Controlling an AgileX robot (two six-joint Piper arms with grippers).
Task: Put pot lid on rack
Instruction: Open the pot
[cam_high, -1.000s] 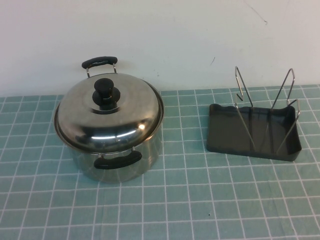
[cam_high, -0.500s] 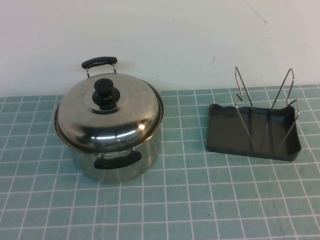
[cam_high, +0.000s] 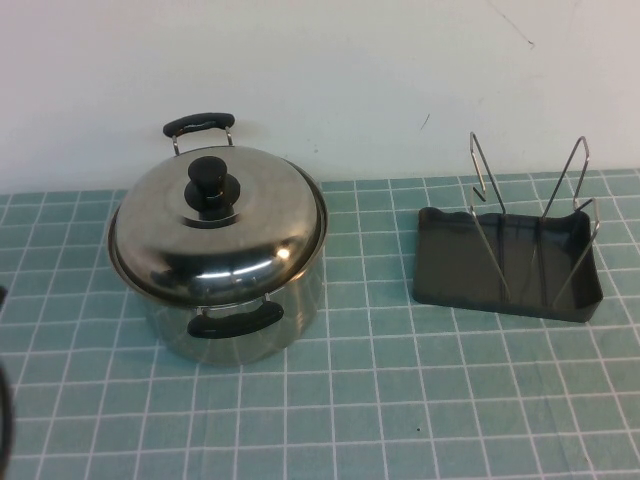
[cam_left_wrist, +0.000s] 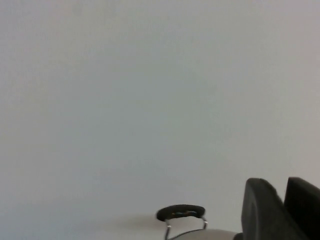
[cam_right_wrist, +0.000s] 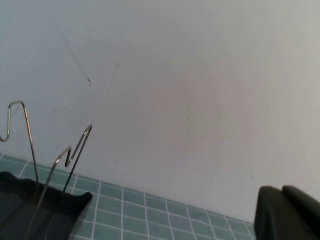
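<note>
The pot lid (cam_high: 225, 235), shiny domed steel with a black knob (cam_high: 210, 180), sits closed on the steel pot (cam_high: 240, 325) at the left of the green mat. The rack (cam_high: 505, 265), a black tray with bent wire loops, stands empty at the right. It also shows in the right wrist view (cam_right_wrist: 35, 212). My left gripper (cam_left_wrist: 282, 184) is slightly open and empty, high at the near left, facing the pot's far handle (cam_left_wrist: 181, 213). Only a dark edge of the left arm (cam_high: 3, 420) shows in the high view. My right gripper (cam_right_wrist: 281, 190) is shut and empty, to the right of the rack and outside the high view.
A white wall rises right behind the pot and the rack. The green gridded mat (cam_high: 400, 400) covers the table, with open mat between the pot and the rack and along the near side.
A dark part of my left arm has come into the high view at its left edge. The pot, lid and rack have not moved.
</note>
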